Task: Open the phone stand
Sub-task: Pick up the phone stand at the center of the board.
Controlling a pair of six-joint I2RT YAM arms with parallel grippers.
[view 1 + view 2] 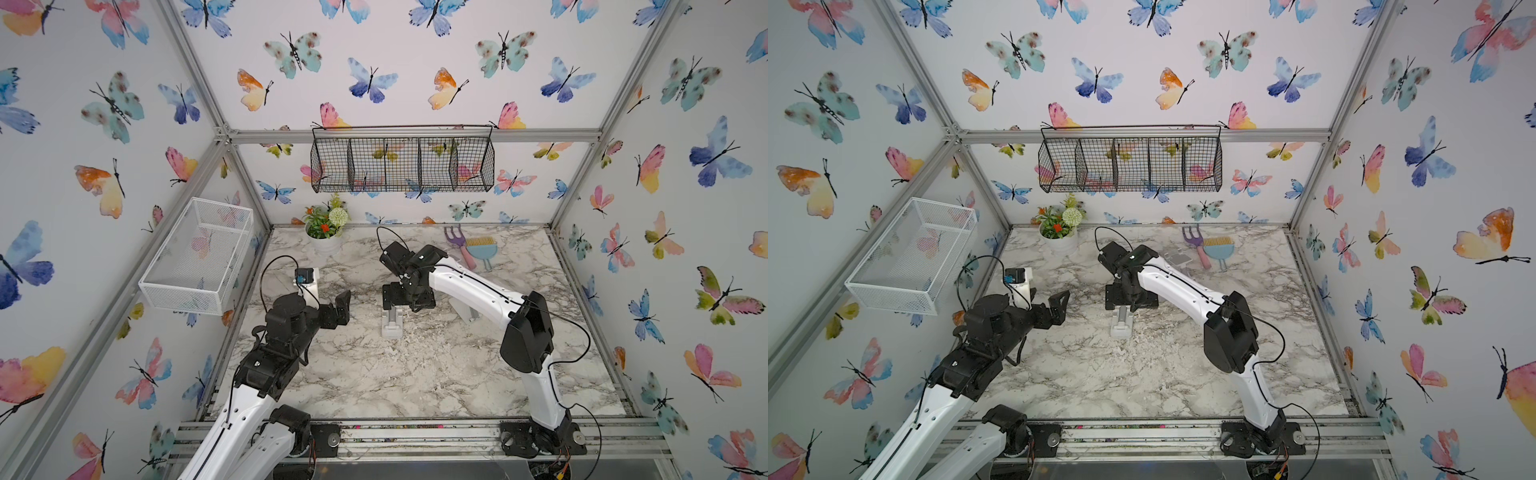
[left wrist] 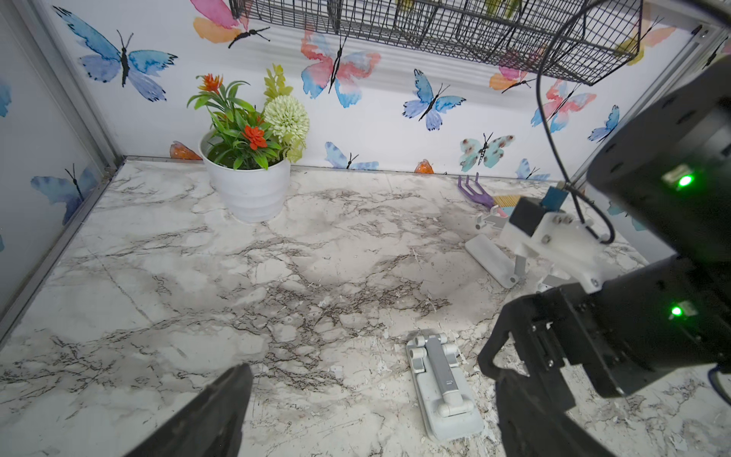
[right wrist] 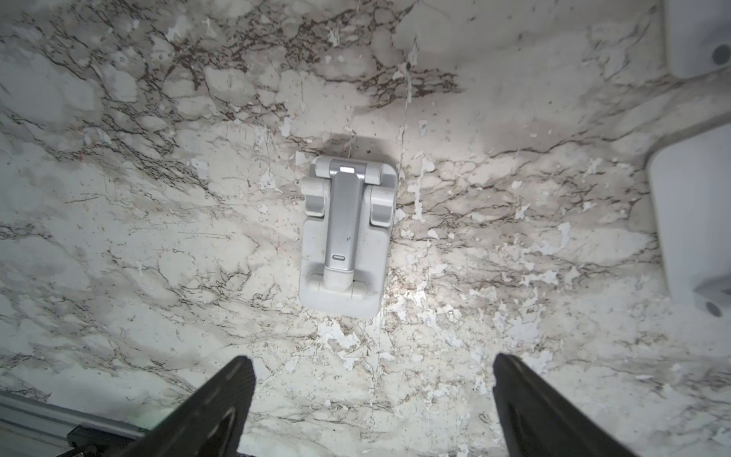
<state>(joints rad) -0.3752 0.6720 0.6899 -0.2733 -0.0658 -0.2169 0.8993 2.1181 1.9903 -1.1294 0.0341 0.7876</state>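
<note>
The phone stand is a white and grey folded piece lying flat on the marble table, its arm folded down along the base. My right gripper hangs right above it, pointing down, open and empty. In the right wrist view the phone stand lies a little past the right gripper, not between its fingers. My left gripper hovers to the left of the stand, open and empty. The phone stand shows in the left wrist view just inside one finger of the left gripper.
Another white stand lies behind the right arm. A flower pot stands at the back. A purple rake and a blue brush lie at the back right. A white wire basket and a black one hang on the walls.
</note>
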